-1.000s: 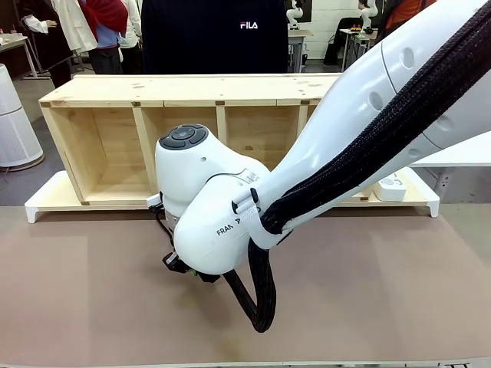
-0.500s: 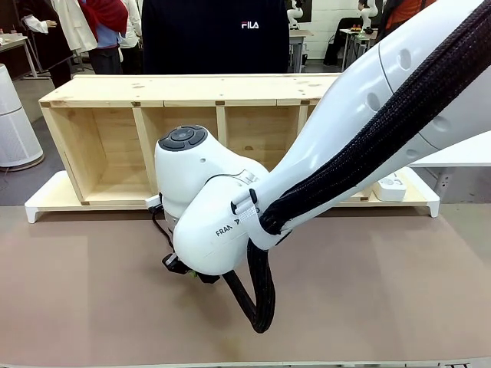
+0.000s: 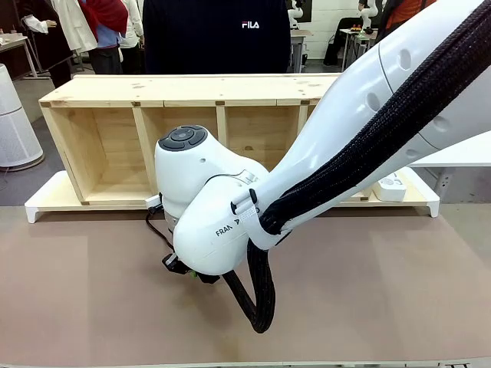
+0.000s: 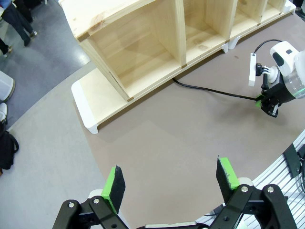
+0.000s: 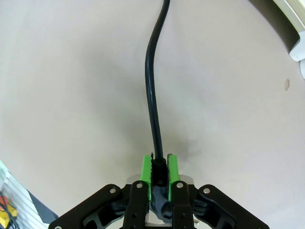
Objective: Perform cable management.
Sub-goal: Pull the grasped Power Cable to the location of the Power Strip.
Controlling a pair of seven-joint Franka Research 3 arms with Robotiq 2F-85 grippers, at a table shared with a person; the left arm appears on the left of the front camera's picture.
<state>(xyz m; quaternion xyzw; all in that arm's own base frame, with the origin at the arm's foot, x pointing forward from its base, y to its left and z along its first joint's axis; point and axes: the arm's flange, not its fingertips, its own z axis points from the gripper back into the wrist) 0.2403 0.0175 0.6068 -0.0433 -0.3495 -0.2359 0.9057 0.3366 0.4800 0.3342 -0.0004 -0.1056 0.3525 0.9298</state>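
Cable (image 5: pixel 151 95): thin glossy black cord. Lies on the table (image 4: pixel 157 143), running from the foot of the wooden shelf (image 4: pixel 143 43) across to the R pincer.
R pincer (image 5: pixel 159 164): clenched on the cable, one green pad each side of the plug, low over the table.
L pincer (image 4: pixel 171 183): released, jaws wide w/ nothing betw. them. Hangs high above the table, well apart from the cable.
Wrist camera (image 4: pixel 251 69): white, just beside the R arm's wrist, w/ its own lead.
Handling (judged): light and limp, prob. w/ some springy set. The plug may slide thru the pads if pulled lengthwise.
Grip site (judged): on the plug at the cord's end, cord running out lengthwise, as R has it. A second hold for L would suit the free run near the shelf, to gather slack. Avoid tugging the cord.
Risk (judged): tension on the cord could pull the plug out of the pads.
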